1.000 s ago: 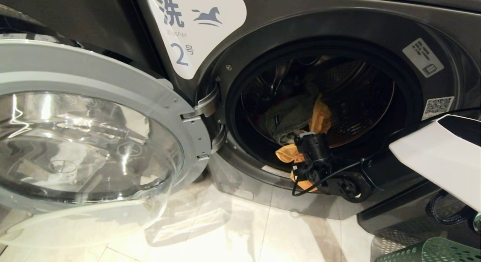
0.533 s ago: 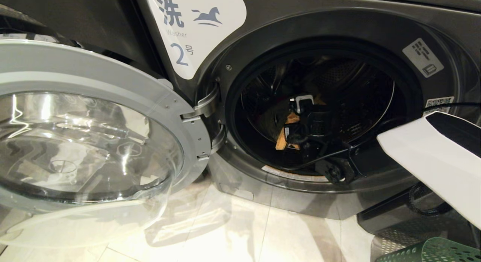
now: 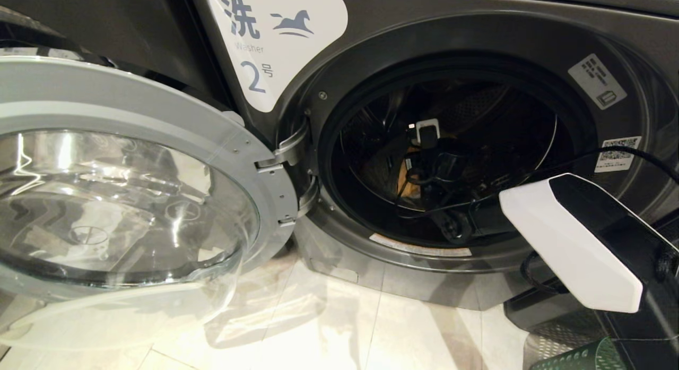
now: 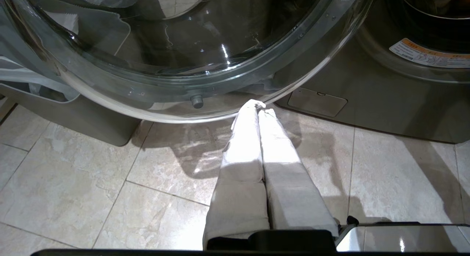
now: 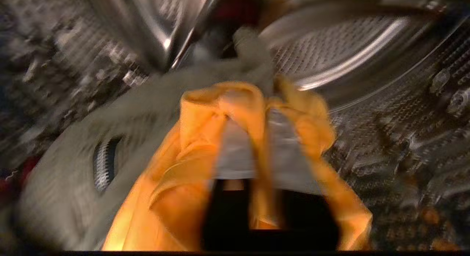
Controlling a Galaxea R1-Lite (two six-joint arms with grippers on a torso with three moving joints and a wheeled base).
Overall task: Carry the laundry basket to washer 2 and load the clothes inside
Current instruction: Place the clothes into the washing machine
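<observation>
Head view: right gripper is now reaching deep inside washer 2, jaws starting to part around the yellow garment; unloading looks imminent. Left gripper is parked, pressed together.

Washer 2: dark grey front-loader, chrome-ringed glass door swung fully open to its left. Clothes inside drum: yellow-orange garment draped over grey-green one; red fabric behind. Laundry basket: green perforated rim on floor, lower right of washer.
</observation>
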